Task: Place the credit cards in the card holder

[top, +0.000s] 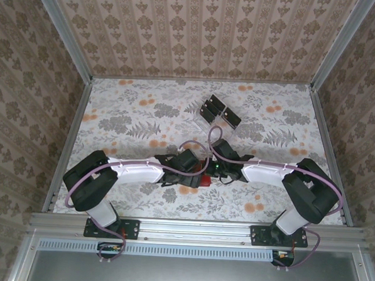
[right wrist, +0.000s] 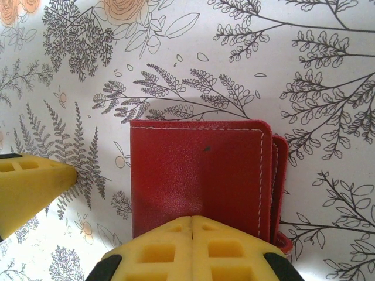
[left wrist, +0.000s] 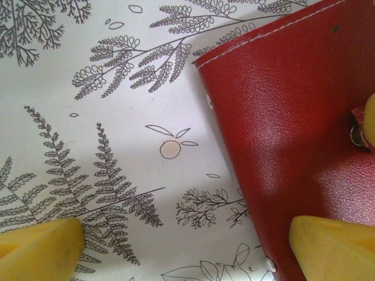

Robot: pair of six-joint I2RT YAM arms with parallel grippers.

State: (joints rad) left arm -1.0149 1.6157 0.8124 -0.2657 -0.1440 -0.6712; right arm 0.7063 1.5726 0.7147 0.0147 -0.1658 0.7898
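Flowered table cloth [top: 132, 122], papered walls [top: 199, 34]. Overhead, both arms [top: 135, 171] reach in to the red card holder [top: 203, 180] near the middle; the credit cards [top: 214, 108] sit well behind in a clear tray [top: 201, 118]. The right wrist view adds: holder folded shut, flat, stitched edges and snap tab [right wrist: 283, 243] rightward. The left gripper [left wrist: 184, 234] gapes wide, the right gripper [right wrist: 135, 196] is shut; each has a finger over the holder.

Card holder: you see the card holder [top: 203, 181] as a red patch on the floral table [top: 126, 115], mostly covered.
Left gripper [top: 185, 169]: over its left edge.
Right gripper [top: 222, 165]: just beside its right edge.
Credit cards [top: 218, 109]: black, grouped in a clear tray [top: 200, 119], farther back.
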